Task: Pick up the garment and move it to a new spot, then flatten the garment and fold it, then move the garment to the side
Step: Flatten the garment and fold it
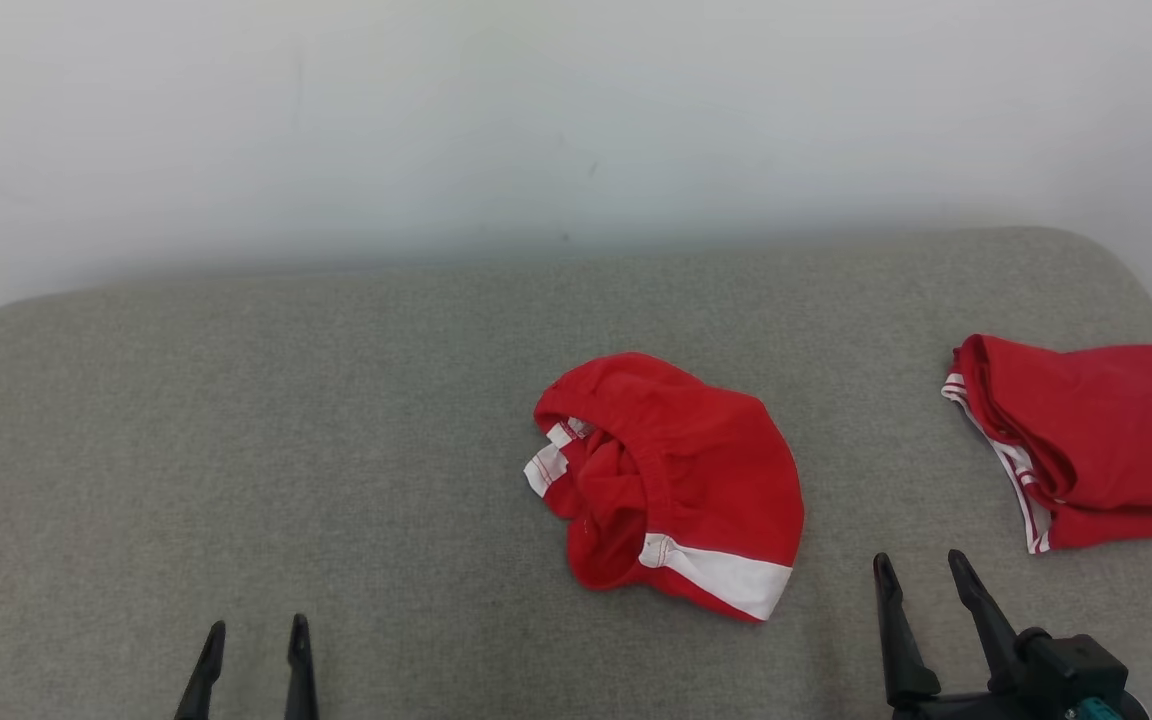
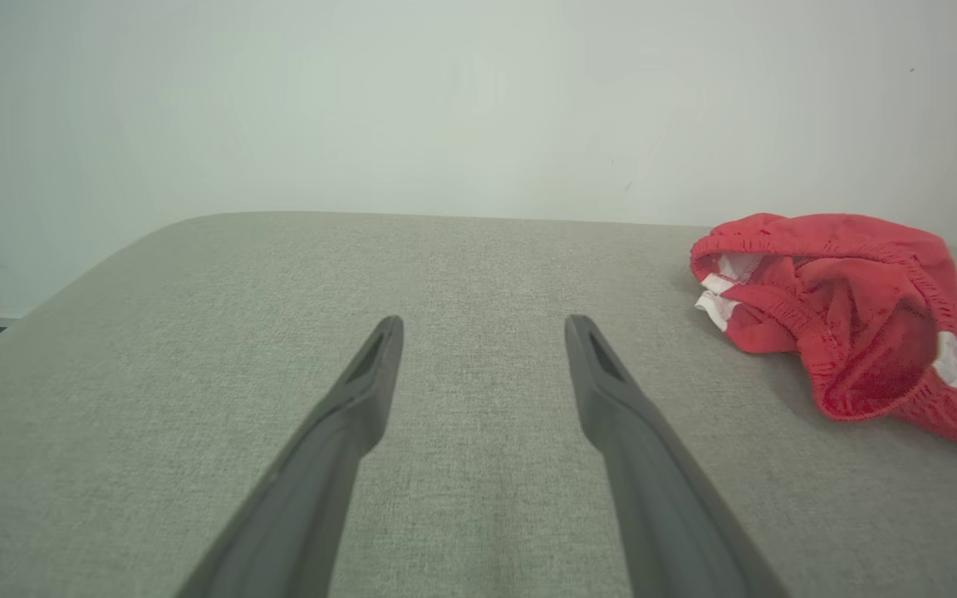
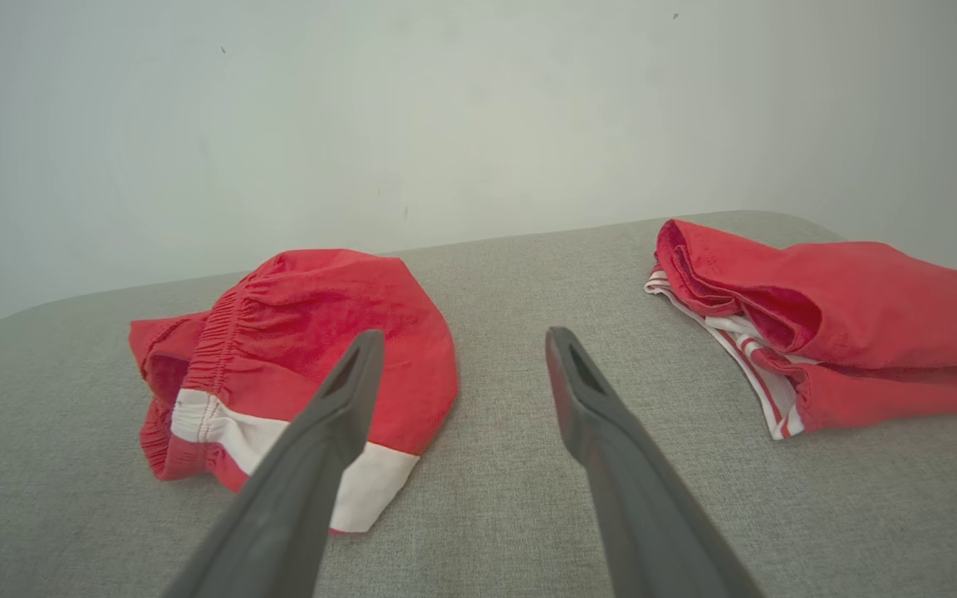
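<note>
Garment [image 1: 671,480] lies just left and ahead of right gripper [image 1: 918,556]; left gripper [image 1: 258,622] farther off. Both open, empty.

Slim dark fingers [image 1: 976,600], black wrist [image 1: 1076,665], teal fitting [image 1: 1094,710]

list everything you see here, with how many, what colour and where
crumpled garment: one, red with a white band, near the middle of the surface
folded garment: one, red with white-striped trim, at the surface's right edge, apart from the crumpled one
padded surface: one, grey fabric, under both garments
wall: one, white, behind the surface
left pincer: one, dark, lower left over bare fabric, open, holding nothing
right pincer: one, dark, lower right, on the near side of the gap between the two garments, open, holding nothing
</note>
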Motion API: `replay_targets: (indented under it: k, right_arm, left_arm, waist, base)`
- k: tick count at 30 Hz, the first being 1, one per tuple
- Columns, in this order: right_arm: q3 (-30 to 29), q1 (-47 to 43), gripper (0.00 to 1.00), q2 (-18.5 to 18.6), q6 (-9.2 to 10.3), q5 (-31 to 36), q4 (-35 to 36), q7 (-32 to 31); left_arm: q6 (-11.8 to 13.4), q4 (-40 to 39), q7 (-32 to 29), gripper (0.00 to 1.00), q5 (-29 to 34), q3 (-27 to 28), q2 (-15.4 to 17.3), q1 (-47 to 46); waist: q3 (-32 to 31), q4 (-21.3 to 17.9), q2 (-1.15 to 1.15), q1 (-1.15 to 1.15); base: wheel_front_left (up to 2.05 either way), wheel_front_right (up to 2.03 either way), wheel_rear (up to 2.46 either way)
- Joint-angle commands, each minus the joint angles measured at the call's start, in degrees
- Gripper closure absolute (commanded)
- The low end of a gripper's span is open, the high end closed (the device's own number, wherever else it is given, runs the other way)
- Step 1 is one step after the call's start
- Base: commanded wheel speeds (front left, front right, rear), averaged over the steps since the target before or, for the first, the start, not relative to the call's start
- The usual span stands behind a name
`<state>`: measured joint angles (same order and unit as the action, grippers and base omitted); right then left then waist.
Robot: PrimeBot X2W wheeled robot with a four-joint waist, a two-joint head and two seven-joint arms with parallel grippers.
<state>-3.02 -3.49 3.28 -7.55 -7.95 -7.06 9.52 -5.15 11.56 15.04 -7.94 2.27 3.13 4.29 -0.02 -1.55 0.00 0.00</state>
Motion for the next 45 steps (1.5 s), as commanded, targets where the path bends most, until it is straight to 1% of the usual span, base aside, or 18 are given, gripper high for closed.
replay_targets:
  k: [1, 3, 5, 7, 11, 17, 22, 24, 25, 30, 37, 38, 39, 40, 41, 45]
  right_arm:
    - [0.08, 0.35, 0.0, 0.07, 0.15, 0.12, 0.3, -0.23]
    - [0.3, 0.44, 0.0, 0.11, 0.15, 0.14, 0.35, -0.23]
    - [0.56, 0.55, 0.0, 0.15, 0.15, 0.06, 0.4, -0.23]
    - [0.7, 0.55, 0.0, 0.16, 0.15, -0.13, 0.31, -0.14]
    - [0.97, 0.38, 0.0, 0.16, 0.15, -0.15, 0.32, -0.23]
    - [1.57, 1.31, 0.0, 0.36, 0.15, -0.02, 0.56, -0.34]
    - [1.84, 1.96, 0.0, 0.4, 0.15, -0.11, 0.54, -0.19]
    - [2.06, 2.18, 0.0, 0.36, 0.15, -0.22, 0.41, -0.06]
    - [2.27, 2.41, 0.0, 0.34, 0.15, -0.48, 0.2, 0.13]
    - [2.63, 2.8, 0.0, 0.25, 0.15, -0.82, -0.34, 0.59]
    - [2.44, 3.16, 0.0, 0.07, 0.15, -0.72, -0.75, 1.11]
    - [2.41, 3.18, 0.0, 0.04, 0.15, -0.74, -0.81, 1.19]
    - [2.32, 3.18, 0.0, 0.02, 0.15, -0.74, -0.9, 1.24]
    - [2.22, 3.19, 0.0, -0.02, 0.15, -0.66, -0.95, 1.27]
    - [2.11, 3.13, 0.0, -0.05, 0.15, -0.57, -0.97, 1.35]
    - [2.17, 3.46, 0.0, -0.18, 0.15, -0.7, -1.23, 1.44]
  left_arm:
    - [-0.75, -0.52, 0.17, 0.0, 0.02, -1.26, -0.2, -1.6]
    - [-0.97, -0.39, 0.17, 0.0, -0.55, -2.01, -0.19, -1.72]
    - [-1.54, 0.05, -0.39, 0.0, -1.32, -4.04, 0.02, -2.46]
    - [-1.91, 0.31, -2.28, 0.0, -2.49, -6.46, 0.48, -3.4]
    - [-2.32, 0.58, -8.37, 0.0, -5.76, -11.9, 1.45, -5.32]
    - [-2.29, 1.17, -13.45, 0.0, -11.5, -21.24, 3.89, -9.79]
    - [-2.25, 3.76, -16.44, 0.0, -14.46, -28.06, 5.62, -14.6]
    - [-2.25, 5.61, -17.07, 0.0, -15.1, -30.18, 6.03, -16.71]
    - [-2.25, 7.88, -17.69, 0.0, -15.93, -31.57, 6.0, -18.76]
    - [-1.54, 14.36, -17.46, 0.0, -15.66, -31.62, 4.89, -23.84]
    - [-1.95, 19.93, -18.89, 0.0, -17.06, -32.88, 4.19, -27.74]
    - [-2.03, 20.35, -18.85, 0.1, -17.5, -33.06, 4.08, -28.0]
    - [-2.11, 20.53, -18.76, 0.22, -17.79, -33.32, 4.03, -28.33]
    - [-2.18, 20.56, -18.64, 0.64, -18.24, -33.6, 4.01, -28.69]
    - [-2.25, 20.48, -18.55, 1.0, -18.55, -33.93, 3.99, -28.98]
    - [-2.41, 19.3, -17.55, 1.0, -19.93, -35.16, 3.99, -30.26]
  waist:
    - [0.06, -0.48, 0.0, 0.0]
    - [0.07, -0.81, 0.0, 0.0]
    - [0.15, -1.62, 0.0, 0.0]
    - [0.2, -2.53, 0.0, 0.0]
    - [0.57, -4.48, 0.0, 0.0]
    - [1.77, -8.13, 0.0, 0.0]
    - [2.76, -10.95, 0.0, 0.0]
    - [3.22, -12.02, 0.0, 0.0]
    - [3.69, -13.03, 0.0, 0.0]
    - [4.65, -14.85, 0.0, 0.0]
    - [5.35, -15.79, 0.0, 0.0]
    - [5.41, -15.77, 0.0, 0.0]
    - [5.46, -15.7, 0.0, 0.0]
    - [5.5, -15.58, 0.0, 0.0]
    - [5.55, -15.4, 0.0, 0.0]
    - [5.66, -14.68, 0.0, 0.0]
  base:
    - [0.0, 0.0, 0.0]
    - [0.0, 0.0, 0.0]
    - [0.0, 0.0, 0.0]
    - [0.0, 0.0, 0.0]
    - [0.0, 0.0, 0.0]
    - [0.0, 0.0, 0.0]
    - [0.0, 0.0, 0.0]
    - [0.0, 0.0, 0.0]
    - [0.0, 0.0, 0.0]
    - [0.0, 0.0, 0.0]
    - [0.0, 0.0, 0.0]
    - [0.0, 0.0, 0.0]
    - [0.0, 0.0, 0.0]
    - [0.0, 0.0, 0.0]
    - [0.0, 0.0, 0.0]
    - [0.0, 0.0, 0.0]
